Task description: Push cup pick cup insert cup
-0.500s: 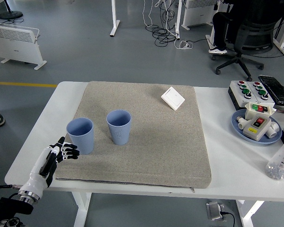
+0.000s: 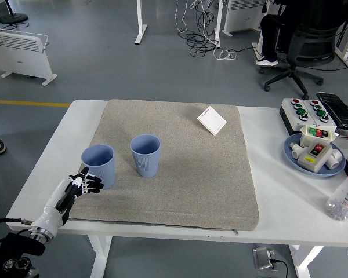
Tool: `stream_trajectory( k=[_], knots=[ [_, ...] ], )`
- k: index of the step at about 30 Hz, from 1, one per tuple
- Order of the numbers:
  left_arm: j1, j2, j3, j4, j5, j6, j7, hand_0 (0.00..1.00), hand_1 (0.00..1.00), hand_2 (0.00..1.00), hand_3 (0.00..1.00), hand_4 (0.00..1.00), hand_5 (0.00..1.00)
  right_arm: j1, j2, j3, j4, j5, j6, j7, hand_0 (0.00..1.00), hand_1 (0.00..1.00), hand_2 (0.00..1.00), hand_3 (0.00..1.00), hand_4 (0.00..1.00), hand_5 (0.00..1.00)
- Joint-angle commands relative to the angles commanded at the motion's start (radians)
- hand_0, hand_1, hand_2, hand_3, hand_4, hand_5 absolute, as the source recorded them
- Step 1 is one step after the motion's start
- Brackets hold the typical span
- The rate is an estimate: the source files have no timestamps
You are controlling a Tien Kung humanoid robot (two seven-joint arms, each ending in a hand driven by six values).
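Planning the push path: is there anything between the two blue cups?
No. In the head view, only bare grey mat shows between the left cup and the right cup; they stand apart.

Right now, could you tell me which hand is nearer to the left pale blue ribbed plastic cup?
Left. The left hand sits just beside the left pale blue ribbed plastic cup, at its lower left; the right hand is out of view.
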Motion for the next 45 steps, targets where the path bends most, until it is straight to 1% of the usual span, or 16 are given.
stream_trajectory(
  k=[5,6,11,12,18,24,25,29,31,39,45],
  knots=[
    [-0.021,0.013,0.015,0.015,-0.005,-0.001,-0.001,0.608,0.582,0.508,0.483,0.621,0.998,0.002,0.0,-0.001,0.0,0.001,0.0,0.0,0.758,0.649,0.67,0.56,0.073,0.494],
    [-0.024,0.015,0.018,0.019,-0.005,-0.002,-0.001,0.655,0.585,0.51,0.485,0.621,0.998,0.002,0.0,-0.002,0.0,0.001,0.0,0.0,0.757,0.649,0.67,0.561,0.072,0.492],
    [-0.045,0.018,0.03,0.047,-0.003,-0.004,0.001,0.655,0.585,0.51,0.485,0.621,0.998,0.004,0.001,-0.001,0.0,0.001,0.0,0.0,0.757,0.649,0.67,0.561,0.072,0.492],
    [-0.049,0.018,0.032,0.051,-0.003,-0.004,0.001,0.678,0.589,0.511,0.488,0.628,0.998,0.004,0.001,-0.001,0.0,0.001,0.0,0.0,0.758,0.649,0.67,0.56,0.072,0.495],
    [-0.066,0.023,0.047,0.078,-0.009,-0.007,-0.001,0.678,0.589,0.511,0.488,0.628,0.998,0.006,0.001,-0.001,0.0,0.001,0.0,0.0,0.758,0.649,0.67,0.56,0.072,0.495],
    [-0.075,0.022,0.056,0.097,-0.012,-0.007,-0.003,0.683,0.591,0.515,0.491,0.63,0.998,0.007,0.001,-0.002,0.0,0.002,-0.001,-0.001,0.758,0.649,0.67,0.56,0.071,0.495],
    [-0.077,0.022,0.057,0.101,-0.012,-0.007,-0.003,0.721,0.605,0.516,0.491,0.631,0.998,0.007,0.001,-0.002,0.0,0.002,-0.001,-0.001,0.758,0.649,0.669,0.56,0.071,0.495],
    [-0.089,0.023,0.064,0.119,-0.017,-0.005,-0.009,0.721,0.605,0.516,0.491,0.631,0.998,0.007,0.001,-0.003,0.0,0.001,-0.001,-0.001,0.758,0.649,0.669,0.56,0.071,0.495],
    [-0.097,0.024,0.07,0.128,-0.018,-0.004,-0.013,0.737,0.594,0.516,0.491,0.632,0.998,0.007,0.001,-0.003,0.0,0.001,0.0,-0.002,0.758,0.645,0.67,0.56,0.071,0.496],
    [-0.15,0.027,0.087,0.18,-0.032,0.003,-0.027,0.741,0.595,0.516,0.491,0.633,0.998,0.011,0.002,-0.003,0.0,-0.004,-0.001,-0.003,0.758,0.643,0.671,0.56,0.07,0.499],
    [-0.174,0.024,0.084,0.212,-0.03,0.002,-0.029,0.76,0.592,0.517,0.492,0.632,0.998,0.017,0.0,-0.001,0.0,-0.016,-0.003,-0.006,0.758,0.639,0.67,0.56,0.07,0.496]
  ],
)
